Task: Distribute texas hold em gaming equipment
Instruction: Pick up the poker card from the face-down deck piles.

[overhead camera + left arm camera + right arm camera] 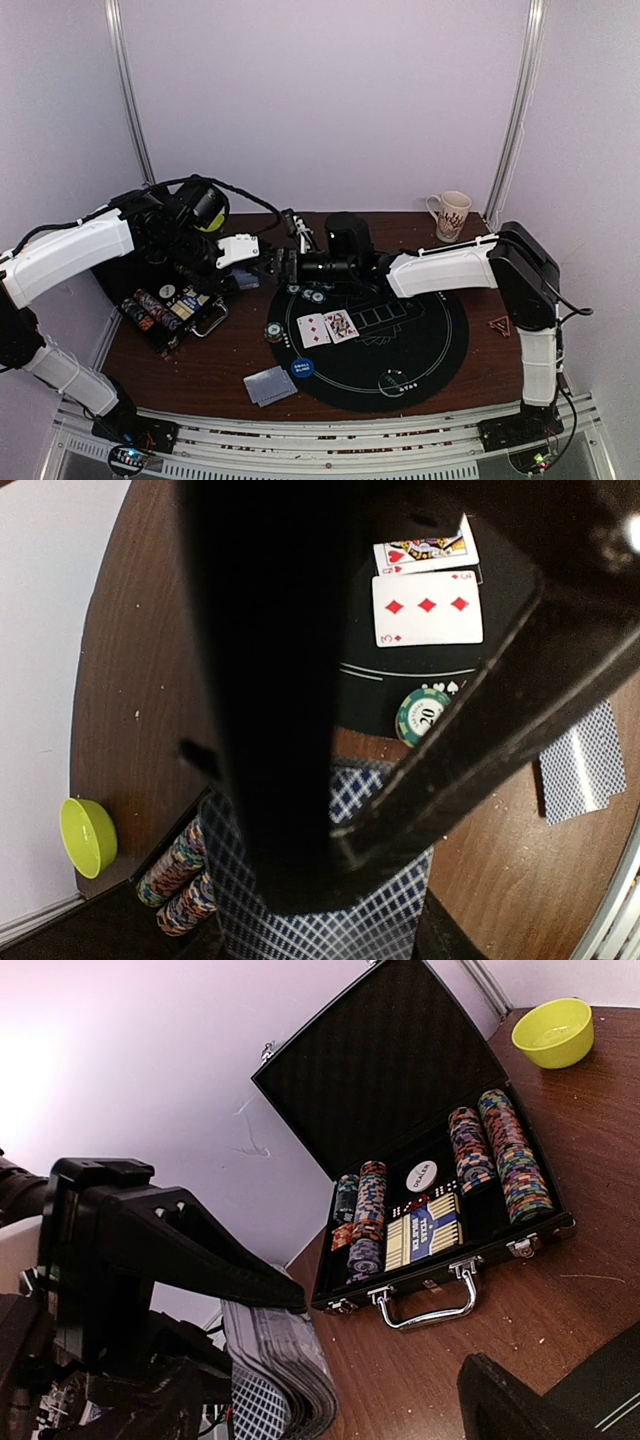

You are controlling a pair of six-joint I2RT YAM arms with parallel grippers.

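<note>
Overhead, the left gripper (258, 270) and the right gripper (291, 266) meet almost tip to tip just past the far-left rim of the round black mat (440, 350). Nearward of both grippers, two face-up cards (327, 326) lie side by side on the mat, with a teal chip (274, 332) at the mat's rim to their left. Farther nearward lie a blue button disc (302, 368) and a small stack of face-down cards (270, 385). The open chip case (165, 305) sits to the left of the left gripper.

Left wrist view: the left gripper is clenched on a deck of cards (385, 915). The deck's checked backs show between the dark fingers (270, 680). Ahead of the fingers lie the three of diamonds (427, 608) and the queen of hearts (425, 548). The teal chip, marked 20, sits between those cards and the deck. A green bowl (88, 835) stands well off to one side.

Right wrist view: the right gripper is released, its fingers wide apart with nothing between them. The deck sits just beside one finger (200, 1250), in the left gripper's hold. The chip case lies ahead with its lid raised and chips in rows.
</note>
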